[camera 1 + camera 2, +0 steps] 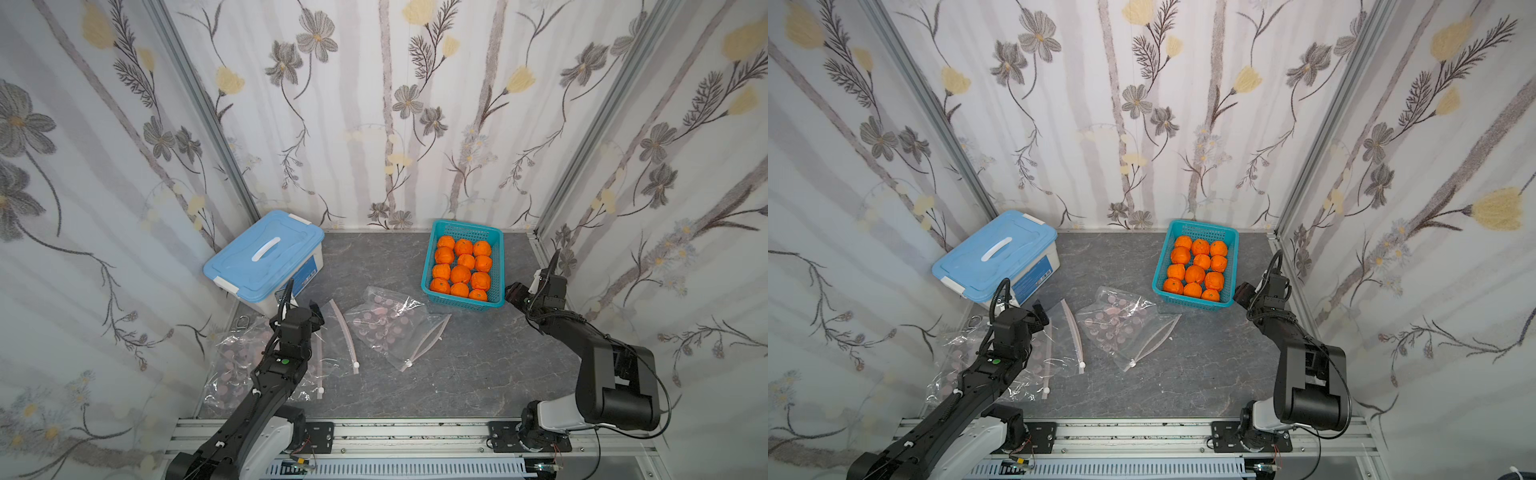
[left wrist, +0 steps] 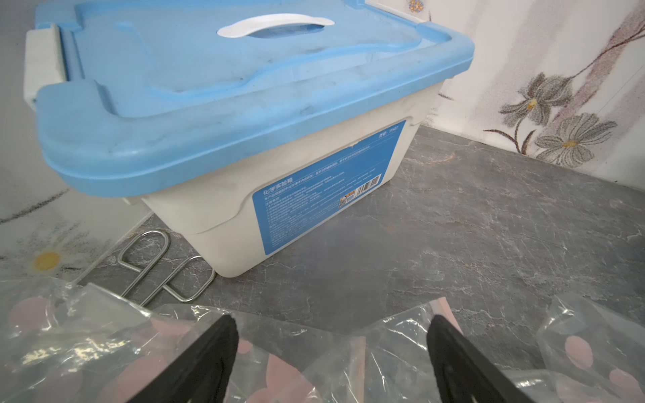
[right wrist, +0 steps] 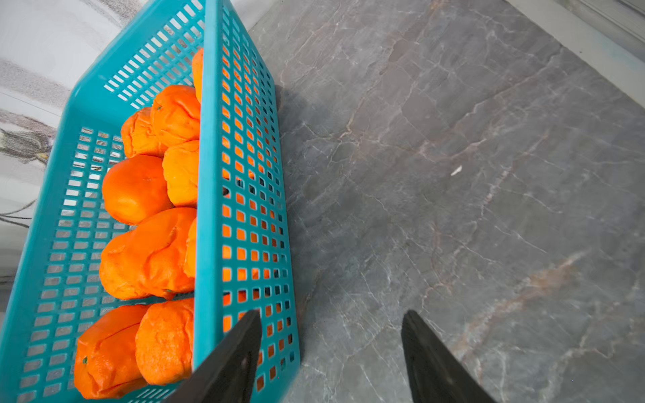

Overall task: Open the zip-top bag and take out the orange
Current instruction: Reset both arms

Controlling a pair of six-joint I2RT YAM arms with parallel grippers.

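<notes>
Plainly, the left pincer (image 2: 331, 319) gapes empty over the bags (image 2: 87, 349) — the right pincer (image 3: 331, 314) likewise, beside the basket (image 3: 244, 174) of oranges (image 3: 136, 188).

Black arms (image 1: 598, 353), white bases (image 1: 557, 412)
</notes>
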